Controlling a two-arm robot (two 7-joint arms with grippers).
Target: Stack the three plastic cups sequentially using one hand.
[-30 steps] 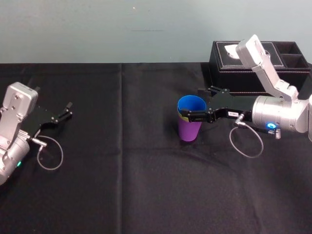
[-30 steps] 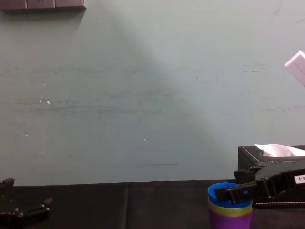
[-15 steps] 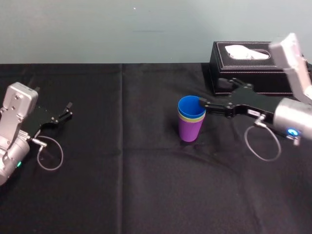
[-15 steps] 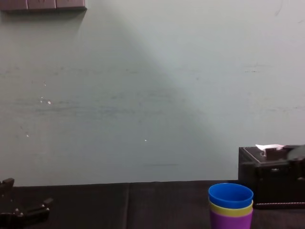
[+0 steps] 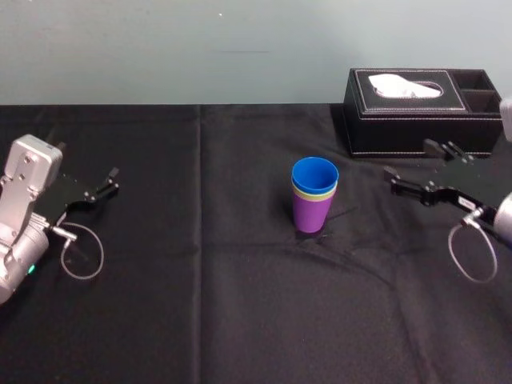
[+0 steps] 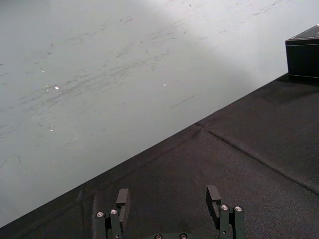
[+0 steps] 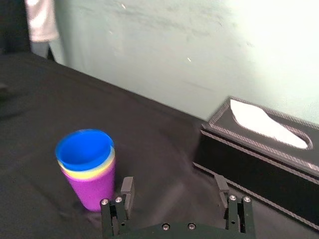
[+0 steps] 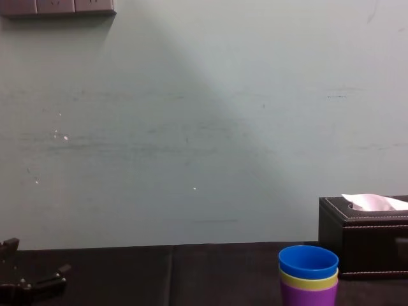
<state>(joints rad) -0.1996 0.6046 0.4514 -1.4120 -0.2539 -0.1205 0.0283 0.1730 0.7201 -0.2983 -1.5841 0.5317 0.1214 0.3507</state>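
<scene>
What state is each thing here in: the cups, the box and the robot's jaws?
Purple cup: upright, bottom of the stack.
Yellow-green cup: nested in the purple one.
Blue cup: nested on top, empty.
Tissue box: tissue poking out.
Right gripper: jaws open, empty, apart from the stack.
Left gripper: jaws open, empty, parked far left.

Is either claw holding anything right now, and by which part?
Nothing is held. The right gripper is open, clear of the stacked cups; the left gripper sits open at left.
</scene>
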